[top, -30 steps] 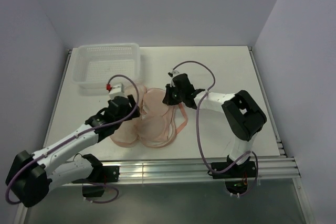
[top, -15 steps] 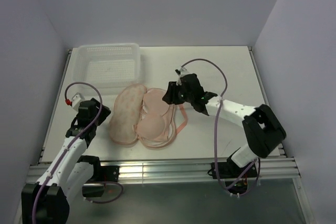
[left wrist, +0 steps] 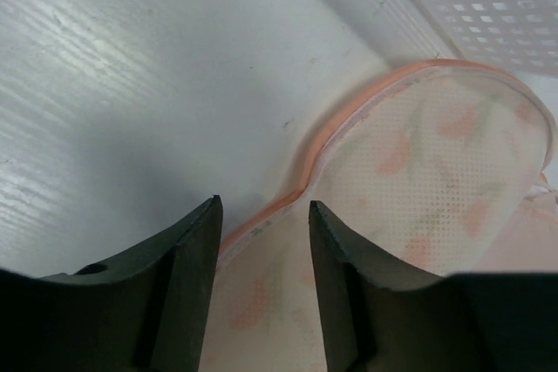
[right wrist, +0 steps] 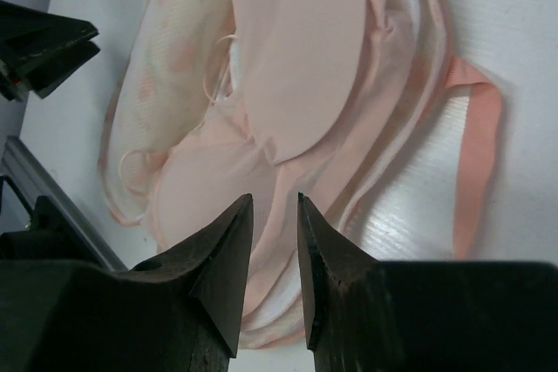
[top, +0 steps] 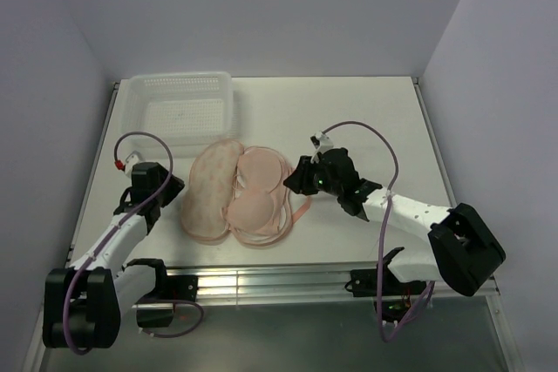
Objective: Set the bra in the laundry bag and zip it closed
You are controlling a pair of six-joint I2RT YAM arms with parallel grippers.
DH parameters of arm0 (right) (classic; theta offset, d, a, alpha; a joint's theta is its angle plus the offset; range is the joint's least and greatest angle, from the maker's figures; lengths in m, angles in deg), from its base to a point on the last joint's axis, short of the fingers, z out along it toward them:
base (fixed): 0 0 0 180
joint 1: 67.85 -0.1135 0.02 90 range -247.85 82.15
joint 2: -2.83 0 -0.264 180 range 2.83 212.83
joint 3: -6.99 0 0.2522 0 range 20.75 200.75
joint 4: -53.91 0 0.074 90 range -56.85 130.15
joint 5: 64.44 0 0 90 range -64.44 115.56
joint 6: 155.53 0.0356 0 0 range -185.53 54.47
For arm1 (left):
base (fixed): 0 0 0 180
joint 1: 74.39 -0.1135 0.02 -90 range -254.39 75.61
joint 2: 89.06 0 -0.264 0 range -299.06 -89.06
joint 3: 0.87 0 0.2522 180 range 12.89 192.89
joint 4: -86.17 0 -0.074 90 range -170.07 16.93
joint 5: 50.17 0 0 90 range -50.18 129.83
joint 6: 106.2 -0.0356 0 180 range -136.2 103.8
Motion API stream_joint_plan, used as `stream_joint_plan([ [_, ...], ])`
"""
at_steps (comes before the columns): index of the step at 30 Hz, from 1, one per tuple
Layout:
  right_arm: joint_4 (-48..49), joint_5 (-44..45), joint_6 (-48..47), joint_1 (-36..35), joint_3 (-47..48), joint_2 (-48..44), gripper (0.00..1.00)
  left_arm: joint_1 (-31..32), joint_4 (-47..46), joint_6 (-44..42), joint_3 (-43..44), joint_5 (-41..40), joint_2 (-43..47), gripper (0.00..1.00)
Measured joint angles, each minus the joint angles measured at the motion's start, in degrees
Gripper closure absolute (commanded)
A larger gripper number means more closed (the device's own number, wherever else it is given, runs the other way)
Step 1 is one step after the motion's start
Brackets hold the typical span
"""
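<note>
Right now the laundry bag [top: 206, 193] lies opened flat on the white table [top: 375, 119], its two halves side by side and the zipper undone. The bra [top: 260, 191] sits inside the half nearer the right arm, cups up, its pale peach fabric filling that half; the other half shows bare mesh lining with the wedge print faint through it. A peach strap [top: 302, 206] loops out of the bra's side of the bag onto the table. The left gripper [top: 171, 187] hovers just off the bag's mesh half, its fingers [left wrist: 187, 285] spread with nothing between them and the bag's pink rim showing in the gap. The right gripper [top: 296, 180] hangs just beside the bag's opposite edge, above the bra, its fingers [right wrist: 218, 267] only narrowly parted and empty. A white lattice basket [top: 179, 84] stands behind the bag, close to the mesh half
</note>
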Motion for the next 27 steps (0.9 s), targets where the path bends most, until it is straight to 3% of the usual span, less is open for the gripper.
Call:
stream_joint_plan([
  [5, 2.7, -2.8, 1.3, -0.2, -0.7, 0.2, 0.65, 0.0, -3.0, -1.3, -1.1, 2.1, -0.7, 0.50],
  [9, 3.5, -3.5, 1.4, -0.4, -0.7, 0.2, 0.64, 1.0, -2.7, -1.4, -2.7, 2.2, -0.7, 0.37],
  [14, 3.5, -3.4, 1.4, -0.5, -0.7, 0.2, 0.64, 3.5, -1.4, -1.7, -2.2, 1.7, -3.2, 0.37],
  [17, 3.4, -2.8, 1.3, -0.5, -0.7, 0.1, 0.64, 4.9, -1.3, -2.0, -0.9, 1.5, -5.6, 0.42],
  [23, 2.9, -0.8, 1.3, -0.5, -0.7, -0.9, 0.61, 5.5, 0.2, -1.3, 0.3, -0.4, -8.2, 0.84],
  [24, 2.5, -0.3, 1.2, -0.5, -0.7, -1.2, 0.60, 5.5, 0.4, -1.3, 0.3, -0.7, -8.5, 0.99],
  [27, 1.5, 1.3, 1.2, -0.5, -0.7, -1.4, 0.56, 5.5, 0.6, -1.0, 0.6, -1.3, -8.8, 1.00],
])
